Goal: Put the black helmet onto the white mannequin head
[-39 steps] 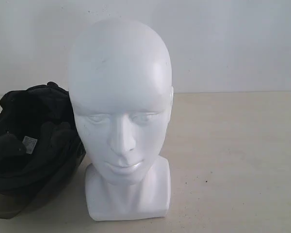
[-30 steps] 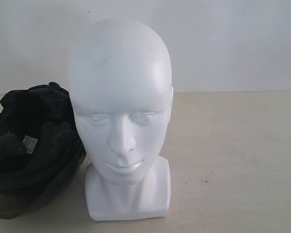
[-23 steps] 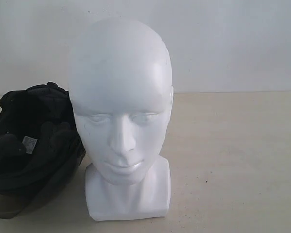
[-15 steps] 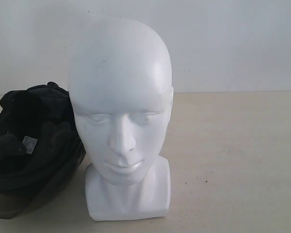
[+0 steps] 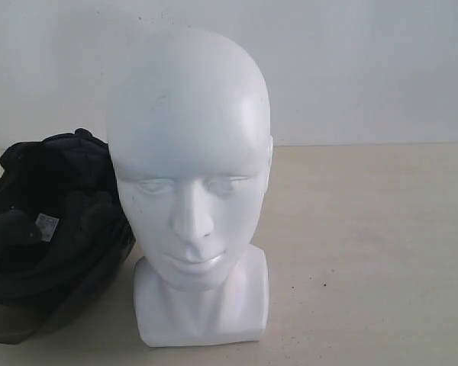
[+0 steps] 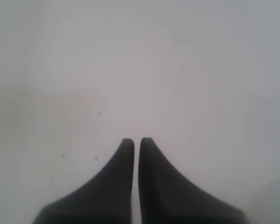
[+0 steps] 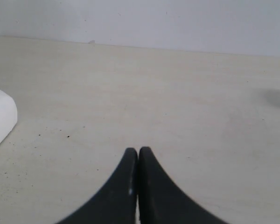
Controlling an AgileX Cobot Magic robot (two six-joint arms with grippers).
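The mannequin head (image 5: 189, 152) is glossy white; the helmet (image 5: 61, 252) at left is matte black with a white label (image 5: 46, 226) and a smoky olive visor (image 5: 15, 324). The table (image 5: 366, 252) is pale beige with dark specks, the wall (image 5: 366, 69) off-white.

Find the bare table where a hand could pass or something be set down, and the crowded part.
Free: the wide table stretch bordered by the white mannequin head, the back wall and the view's right edge. Crowded: the view's left, where the black helmet lies beside the head with no visible gap.
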